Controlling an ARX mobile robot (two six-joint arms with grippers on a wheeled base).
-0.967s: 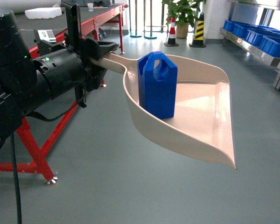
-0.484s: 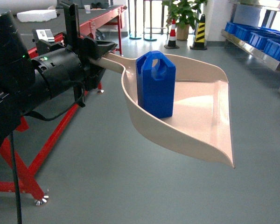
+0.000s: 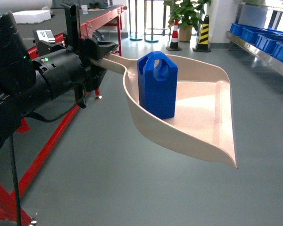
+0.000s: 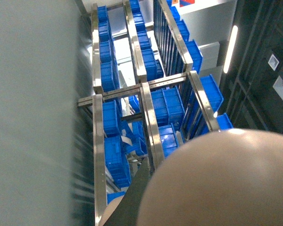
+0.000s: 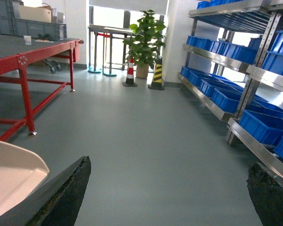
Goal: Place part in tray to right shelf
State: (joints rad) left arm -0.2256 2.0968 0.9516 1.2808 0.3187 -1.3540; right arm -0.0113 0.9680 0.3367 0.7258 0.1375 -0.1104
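Left gripper [image 3: 100, 52] clamps tray [image 3: 205, 115] handle (part [image 3: 157, 84] unlabelled).

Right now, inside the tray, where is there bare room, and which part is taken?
The part stands upright at the back left of the tray, near the handle held by the left gripper. The flat floor to its right, up to the far wall, and forward to the wide lip is bare. The right gripper is open and holds nothing.
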